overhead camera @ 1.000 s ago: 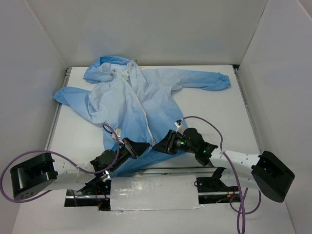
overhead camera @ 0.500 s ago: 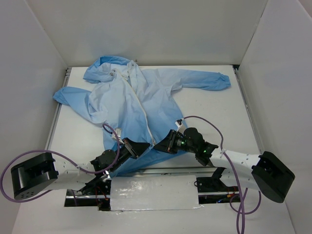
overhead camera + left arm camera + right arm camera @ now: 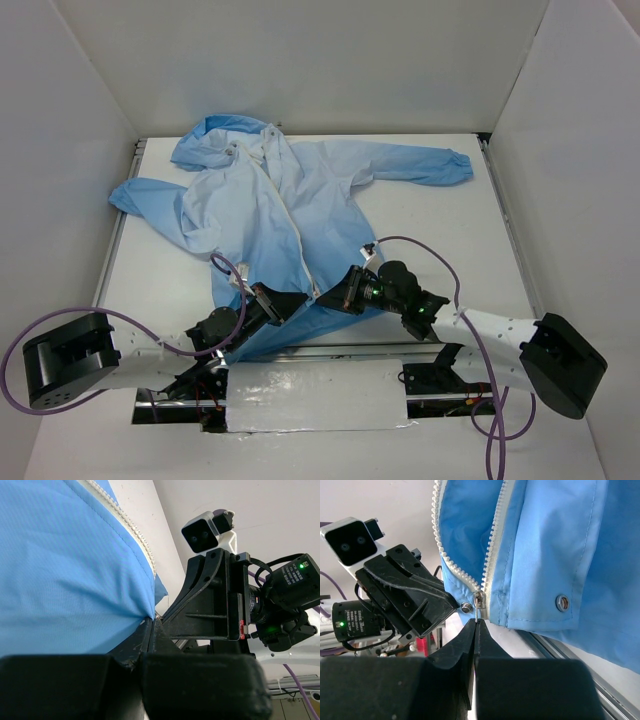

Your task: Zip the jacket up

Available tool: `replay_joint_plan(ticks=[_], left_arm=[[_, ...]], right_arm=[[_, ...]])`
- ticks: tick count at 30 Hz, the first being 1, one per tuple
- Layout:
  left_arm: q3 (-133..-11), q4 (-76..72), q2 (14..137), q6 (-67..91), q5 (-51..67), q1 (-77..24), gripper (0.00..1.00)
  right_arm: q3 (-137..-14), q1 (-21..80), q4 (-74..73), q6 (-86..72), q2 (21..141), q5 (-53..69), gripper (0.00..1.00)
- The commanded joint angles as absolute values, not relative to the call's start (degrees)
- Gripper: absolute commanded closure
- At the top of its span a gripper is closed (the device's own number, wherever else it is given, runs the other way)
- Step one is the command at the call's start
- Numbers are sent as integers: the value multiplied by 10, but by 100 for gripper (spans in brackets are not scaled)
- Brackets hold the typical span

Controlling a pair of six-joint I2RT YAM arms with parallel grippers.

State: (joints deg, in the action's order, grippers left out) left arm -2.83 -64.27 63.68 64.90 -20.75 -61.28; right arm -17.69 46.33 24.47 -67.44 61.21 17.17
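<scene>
Both pressed together, right gripper [image 3: 475, 626] pinching zipper pull [image 3: 478, 608], left gripper [image 3: 152, 625] pinching hem of jacket [image 3: 65, 570].

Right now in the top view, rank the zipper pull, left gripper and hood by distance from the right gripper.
1. zipper pull, pinched in the right gripper.
2. left gripper, just to its left, clamping the jacket hem.
3. hood, far off at the back left.

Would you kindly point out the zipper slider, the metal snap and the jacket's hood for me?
zipper slider [image 3: 479, 600]: right wrist view, on its metal body.
metal snap [image 3: 562, 602]: right wrist view, on its centre.
hood [image 3: 205, 148]: top external view, on its blue outer fabric.
</scene>
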Motion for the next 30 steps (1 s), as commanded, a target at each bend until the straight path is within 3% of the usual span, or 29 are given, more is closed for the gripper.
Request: replay_joint_plan(ticks=[1, 23, 30], left_arm=[[12, -690, 639, 649, -206, -614, 100], [11, -734, 664, 616, -178, -614, 100], [14, -771, 686, 612, -164, -615, 100]], right_arm=[[-203, 458, 238, -665, 606, 155, 100], [-257, 442, 215, -728, 664, 201, 100], [-271, 436, 200, -744, 670, 134, 100]])
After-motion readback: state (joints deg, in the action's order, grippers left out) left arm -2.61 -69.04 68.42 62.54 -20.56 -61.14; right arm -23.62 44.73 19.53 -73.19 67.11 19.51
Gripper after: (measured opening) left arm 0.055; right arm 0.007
